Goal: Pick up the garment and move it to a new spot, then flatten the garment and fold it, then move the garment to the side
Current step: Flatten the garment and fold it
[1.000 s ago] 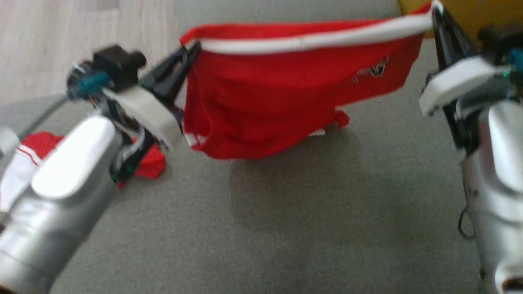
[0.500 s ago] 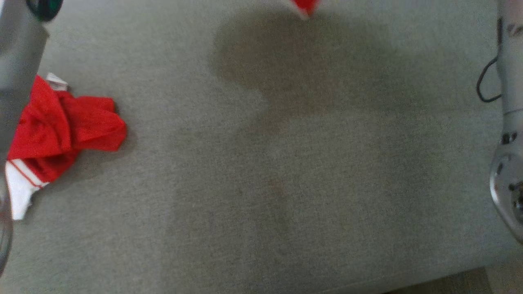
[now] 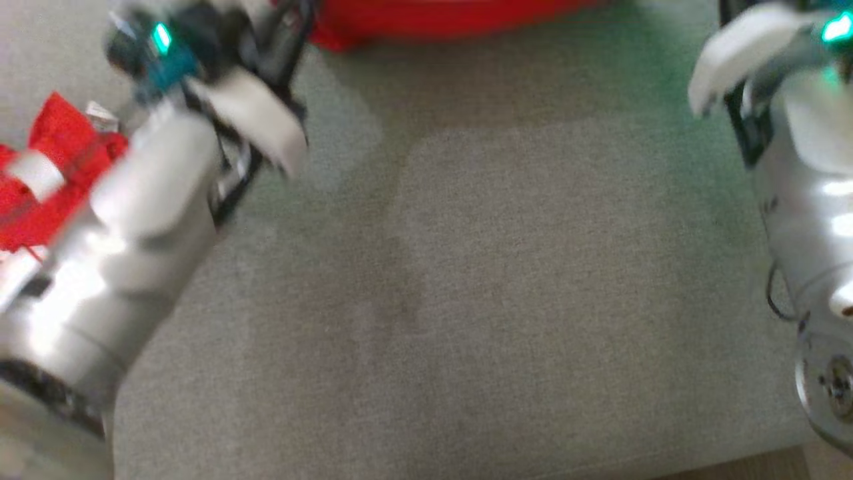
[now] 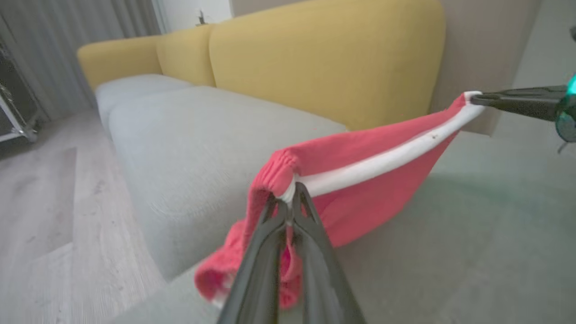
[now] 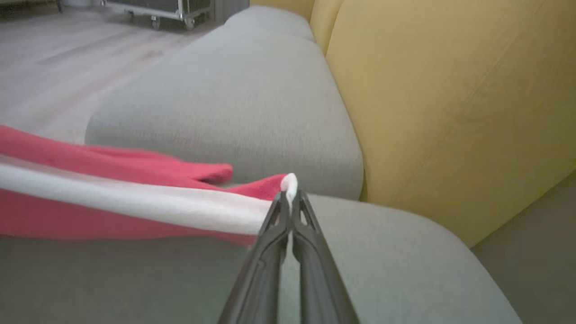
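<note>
Still aloft, garment [image 4: 360, 195] stretches crosswise, left hand [image 4: 292, 192] to right hand [image 5: 288, 196].

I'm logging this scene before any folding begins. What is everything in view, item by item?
held garment: 1, red with white band, stretched in the air between both grippers
second garment: 1, red and white, crumpled on the seat at the robot's left
seat cushions: at least 2, grey, under the garments
backrests: at least 2, yellow, behind the seat
floor: 1, pale wood, beside the sofa
wheeled case: 1, dark, far across the floor
left gripper: 1, dark, shut on one band end
right gripper: 1, dark, shut on the other end
forearms: 2, silver
</note>
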Available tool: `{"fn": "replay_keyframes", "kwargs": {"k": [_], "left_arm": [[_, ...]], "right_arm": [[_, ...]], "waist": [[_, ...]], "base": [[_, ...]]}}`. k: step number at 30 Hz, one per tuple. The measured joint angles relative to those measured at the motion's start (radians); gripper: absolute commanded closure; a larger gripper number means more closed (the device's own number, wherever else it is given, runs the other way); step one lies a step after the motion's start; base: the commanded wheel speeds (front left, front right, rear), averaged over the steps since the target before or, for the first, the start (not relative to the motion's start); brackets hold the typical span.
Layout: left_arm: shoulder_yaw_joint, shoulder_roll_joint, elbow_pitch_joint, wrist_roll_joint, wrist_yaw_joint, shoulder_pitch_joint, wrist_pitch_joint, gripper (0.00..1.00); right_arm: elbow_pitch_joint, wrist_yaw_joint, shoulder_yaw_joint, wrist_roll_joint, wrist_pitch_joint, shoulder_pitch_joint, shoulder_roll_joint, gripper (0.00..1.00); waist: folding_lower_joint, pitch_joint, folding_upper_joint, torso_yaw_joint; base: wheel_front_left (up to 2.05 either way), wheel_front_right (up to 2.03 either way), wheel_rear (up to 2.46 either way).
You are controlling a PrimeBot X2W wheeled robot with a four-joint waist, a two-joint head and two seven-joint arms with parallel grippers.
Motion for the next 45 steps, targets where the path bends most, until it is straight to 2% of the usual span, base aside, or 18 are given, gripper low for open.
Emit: {"fn": "replay_keyframes", "kwargs": {"k": [4,10,18,23,28,32,35,40,45], "left_arm": [[-0.112,0.038,-0.066,-0.061,0.0,0.117,-0.002,1.0],[-0.247,0.082,-0.141,-0.14,0.0,0.261,-0.003,1.0],[-0.281,0.082,-0.181,-0.175,0.0,0.366,-0.003,1.0],[-0.281,0.083,-0.207,-0.175,0.004,0.471,-0.003,1.0],[-0.288,0.091,-0.272,-0.174,0.019,0.564,-0.002,1.0],[-0.304,0.092,-0.344,-0.174,0.038,0.606,0.021,1.0],[-0.308,0.095,-0.395,-0.174,0.063,0.618,0.025,1.0],[-0.284,0.112,-0.431,-0.176,0.103,0.617,0.028,1.0],[-0.252,0.111,-0.435,-0.187,0.125,0.604,0.028,1.0]], "right_arm": [[0.079,0.0,0.091,0.018,0.03,0.052,-0.032,1.0],[0.095,0.0,0.254,0.107,0.101,0.142,-0.066,1.0],[0.091,0.0,0.472,0.326,0.233,0.294,-0.102,1.0],[-0.04,0.0,0.617,0.508,0.316,0.401,-0.161,1.0],[-0.273,0.0,0.746,0.731,0.419,0.521,-0.293,1.0],[-0.447,0.0,0.773,0.873,0.458,0.614,-0.437,1.0],[-0.533,0.0,0.759,0.918,0.462,0.645,-0.504,1.0],[-0.604,0.0,0.692,0.91,0.452,0.645,-0.522,1.0],[-0.622,0.0,0.63,0.849,0.434,0.642,-0.504,1.0]], "waist": [[-0.0001,-0.042,0.0,0.009],[-0.0003,-0.122,0.0001,0.02],[-0.0003,-0.237,0.0001,0.025],[-0.0002,-0.317,0.0001,0.015],[-0.0002,-0.384,0.0001,0.0],[-0.0003,-0.42,0.0001,0.004],[-0.0002,-0.427,0.0001,0.01],[0.0001,-0.417,0.0001,0.023],[0.0001,-0.394,0.0001,0.04]], "base": [[0.0,0.0,0.0],[0.0,0.0,0.0],[0.0,0.0,0.0],[0.0,0.0,0.0],[0.0,0.0,0.0],[0.0,0.0,0.0],[0.0,0.0,0.0],[0.0,0.0,0.0],[0.0,0.0,0.0]]}}
